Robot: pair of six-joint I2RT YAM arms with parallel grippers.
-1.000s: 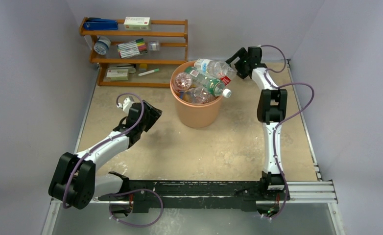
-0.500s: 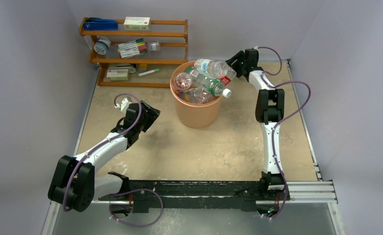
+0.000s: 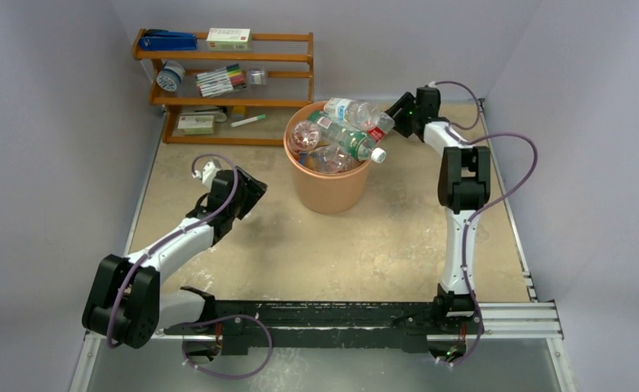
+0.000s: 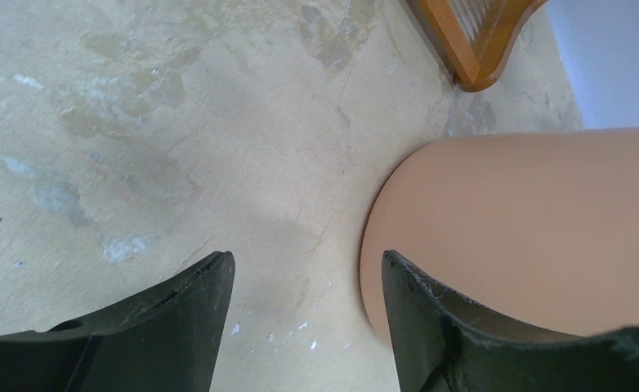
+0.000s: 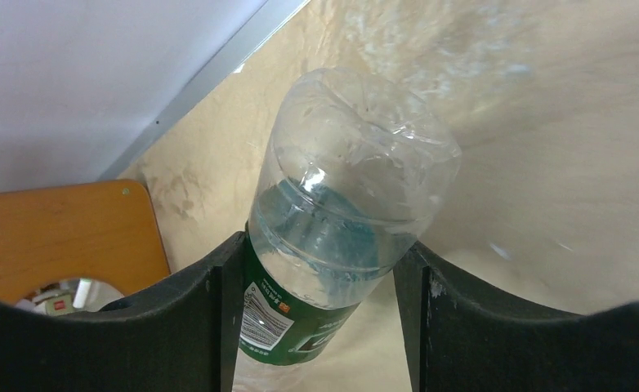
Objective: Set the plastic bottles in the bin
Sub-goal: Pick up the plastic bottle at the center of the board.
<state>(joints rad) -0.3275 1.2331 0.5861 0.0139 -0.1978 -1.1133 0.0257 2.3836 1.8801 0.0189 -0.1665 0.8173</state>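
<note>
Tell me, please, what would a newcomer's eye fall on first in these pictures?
First comes the orange bin in the middle of the table, heaped above its rim with plastic bottles. At its far right side, the right tool has a green-labelled bottle between its fingers. A cluttered wooden shelf stands in the far left corner.

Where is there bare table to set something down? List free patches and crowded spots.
Free: the wide stretch of table between the bin and the base rail. Crowded: the bin's heaped bottles, the right gripper shut on a green-label bottle, the shelf.
</note>
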